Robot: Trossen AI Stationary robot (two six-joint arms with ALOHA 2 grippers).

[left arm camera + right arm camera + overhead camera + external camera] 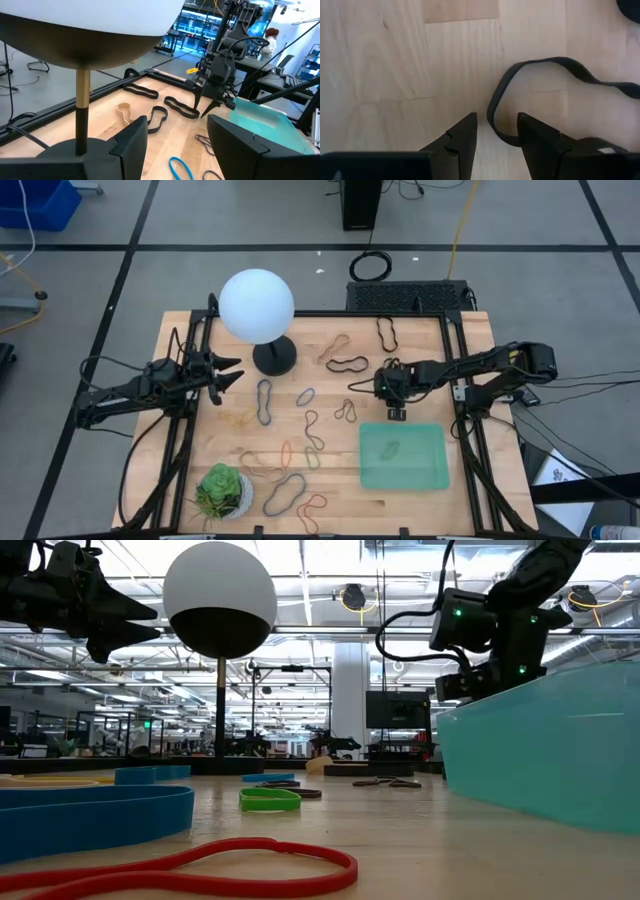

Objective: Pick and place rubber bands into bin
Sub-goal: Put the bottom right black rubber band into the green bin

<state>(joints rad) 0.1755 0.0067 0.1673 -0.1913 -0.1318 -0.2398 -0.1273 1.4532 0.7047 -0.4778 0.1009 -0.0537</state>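
Rubber bands (264, 401) lie scattered across the wooden table (180, 330) in black, blue, orange, tan and green, twisted into ovals and figure-eights; several black ones sit near the far edge, and others are spread from the middle toward the near edge. The bin (403, 456), a shallow mint-green tray, rests on the right half of the table toward the near edge, with one band lying inside it.

The right gripper (396, 412) points down just beyond the bin's far edge, above the bare wood. Its fingers (462, 142) are a little apart with nothing between them, and a black band (540, 80) curls on the table right beside their tips (whether a tip actually touches it cannot be told). In the low view this gripper (470, 690) hangs just behind the bin's wall (545, 745).

The left gripper (235, 375) hovers over the left part of the table beside the black base of a lamp (257, 305) with a white globe, its fingers (132, 145) spread and empty. A small white pot with a green succulent (223, 490) stands near the front left corner
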